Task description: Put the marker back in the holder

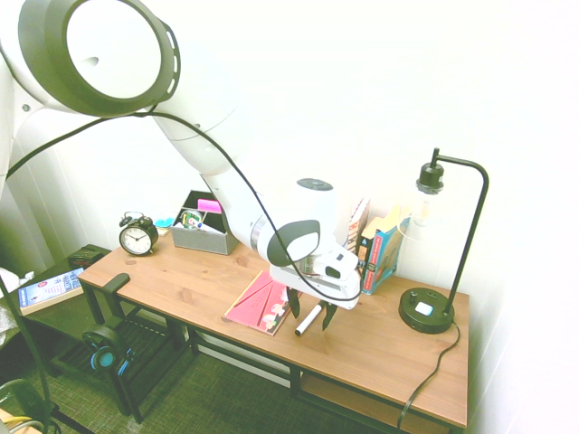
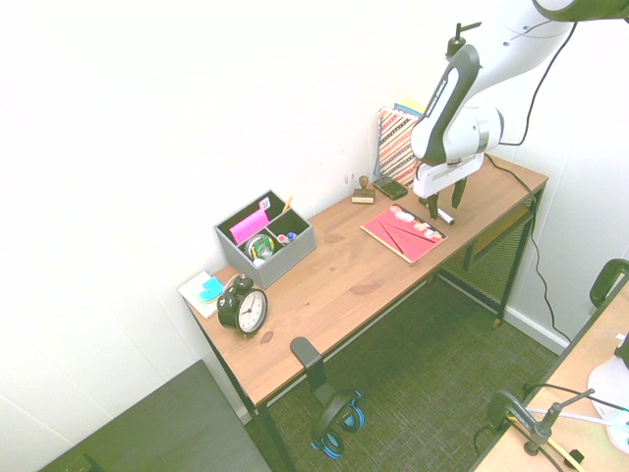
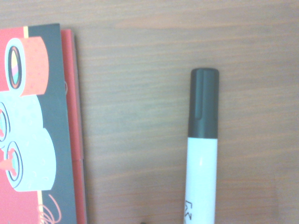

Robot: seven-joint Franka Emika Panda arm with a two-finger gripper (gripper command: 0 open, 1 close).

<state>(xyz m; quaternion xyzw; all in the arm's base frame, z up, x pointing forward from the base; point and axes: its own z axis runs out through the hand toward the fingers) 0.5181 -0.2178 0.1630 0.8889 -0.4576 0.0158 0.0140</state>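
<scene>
Long wooden tabletop. Arm reaches down over its lamp end, pincer pointing straight down, fingers spread either side of the marker, apparently not yet clamped. Marker lies flat just beside the red booklet. Holder sits well apart near the alarm clock; the run between looks unobstructed.

Bright, washed-out exterior views with blown white walls; soft, slightly blurred wrist close-up.

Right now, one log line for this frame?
end effector: open, straddling marker | marker: on desk beside red booklet | holder: far end, unreached
</scene>
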